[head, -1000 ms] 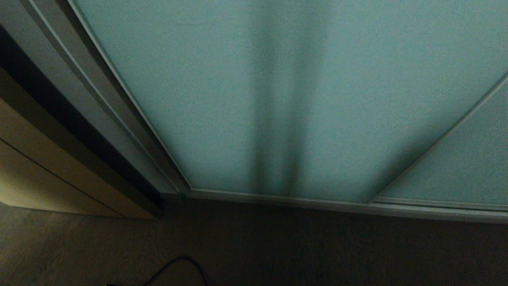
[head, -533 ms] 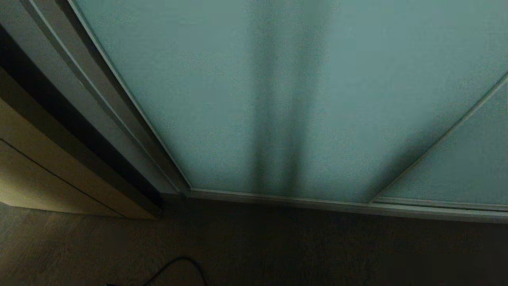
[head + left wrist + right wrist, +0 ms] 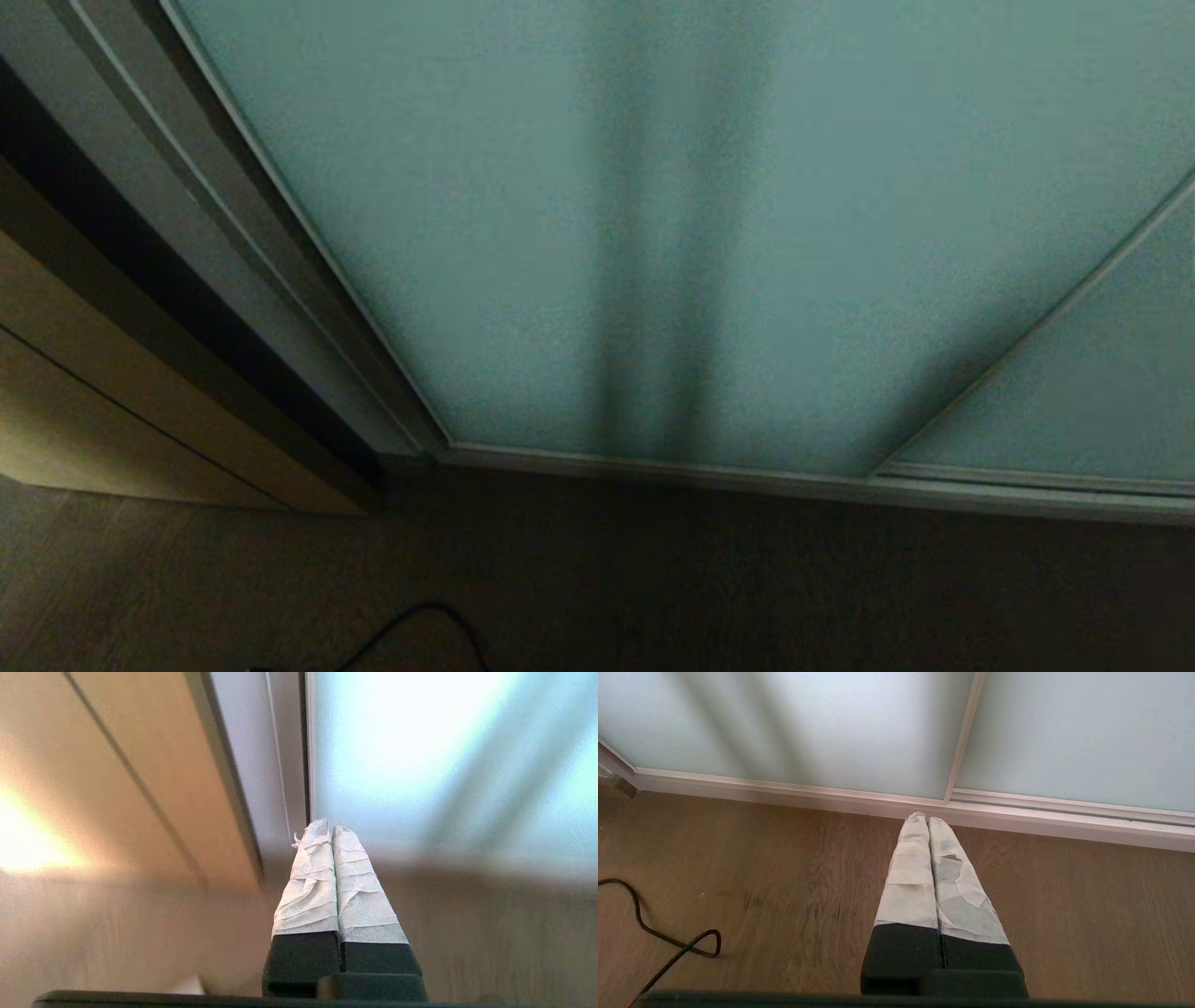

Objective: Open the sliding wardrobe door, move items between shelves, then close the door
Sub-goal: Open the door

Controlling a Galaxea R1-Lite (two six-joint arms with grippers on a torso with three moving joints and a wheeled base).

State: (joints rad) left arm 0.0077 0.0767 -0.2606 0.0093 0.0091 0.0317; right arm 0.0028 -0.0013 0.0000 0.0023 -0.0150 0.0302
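Observation:
The sliding wardrobe door (image 3: 597, 215) is a tall pale teal frosted panel in a thin silver-grey frame; it fills most of the head view and stands closed. It also shows in the left wrist view (image 3: 420, 756) and the right wrist view (image 3: 808, 723). My left gripper (image 3: 331, 828) is shut and empty, its taped fingers aimed toward the door's left frame edge. My right gripper (image 3: 926, 819) is shut and empty, low over the floor before the bottom rail. Neither arm shows in the head view. The items and the shelves are hidden.
A second teal panel (image 3: 1102, 373) overlaps at the right. The bottom rail (image 3: 831, 795) runs along the wooden floor (image 3: 784, 882). A beige cabinet side (image 3: 84, 411) stands to the left. A black cable (image 3: 668, 942) lies looped on the floor.
The head view is unchanged; door, rail and cable stay where they were, and no arm has come into it.

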